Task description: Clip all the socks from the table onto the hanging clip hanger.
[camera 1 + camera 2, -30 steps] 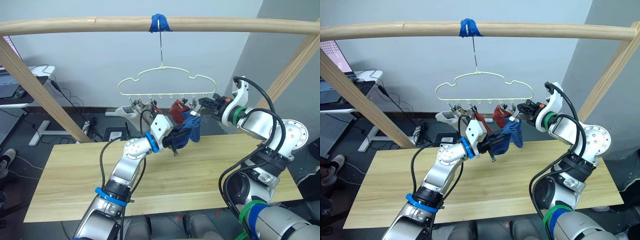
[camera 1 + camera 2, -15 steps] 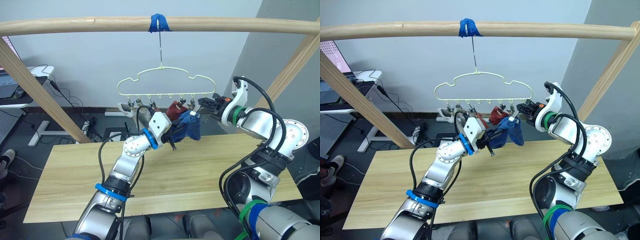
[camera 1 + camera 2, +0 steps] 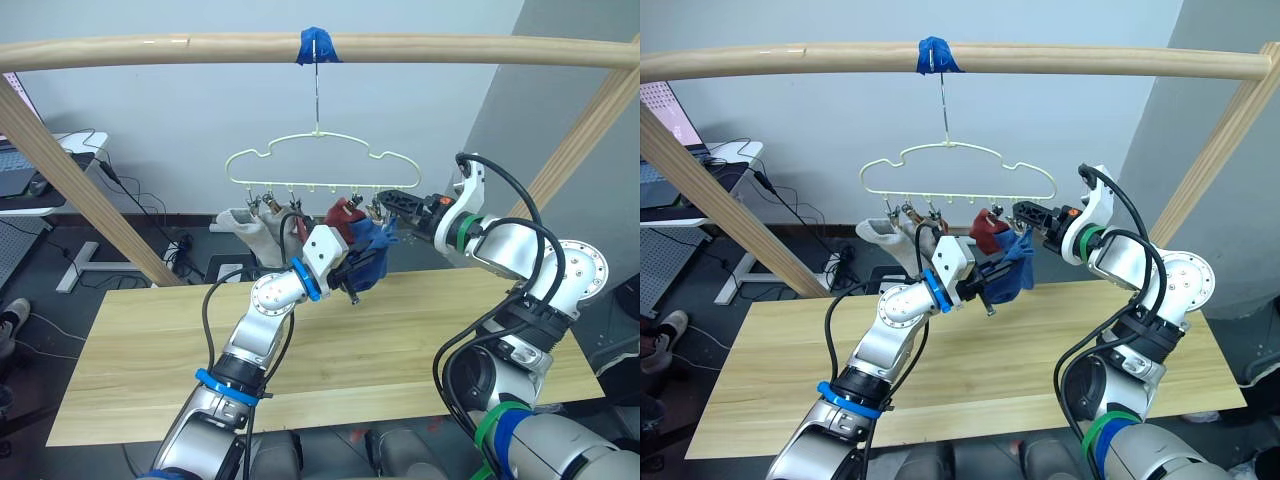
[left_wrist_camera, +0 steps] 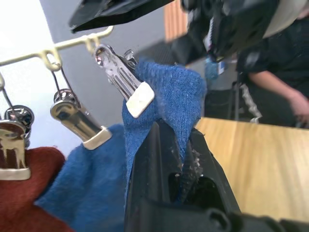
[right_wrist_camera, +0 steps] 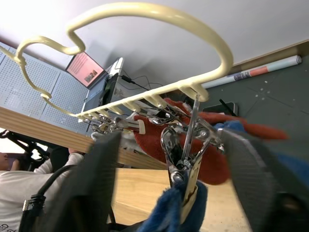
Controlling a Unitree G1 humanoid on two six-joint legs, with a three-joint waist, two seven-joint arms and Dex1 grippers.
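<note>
The blue sock (image 4: pixel 166 104) is right up at the clip hanger (image 3: pixel 318 165), its top edge bitten by the end clip (image 4: pixel 126 85) at the hanger's right end. The left hand (image 4: pixel 176 147) has its black fingers pinched tight on the upper part of that sock, holding it up under the clip. Next clip (image 4: pixel 77 121) along grips the second blue sock (image 4: pixel 91 179), and a brick red sock (image 3: pixel 340 217) hangs beside that. Further left, light grey socks (image 3: pixel 247 226) dangle from the clips at the hanger's left end.

The right hand (image 3: pixel 392 200) sits at the hanger's right end, fingers spread wide on either side of the end clip, not gripping it; in the right wrist view the clip (image 5: pixel 186 159) stands between the two fingers (image 5: pixel 99 179) with blue fabric caught in its mouth.

The hanger's hook hangs from a blue tape wrap (image 3: pixel 318 45) on the wooden rail (image 3: pixel 150 48). Below, the plank table (image 3: pixel 380 350) carries no socks. A person's arm (image 4: pixel 277 92) shows beyond the table in the left wrist view.
</note>
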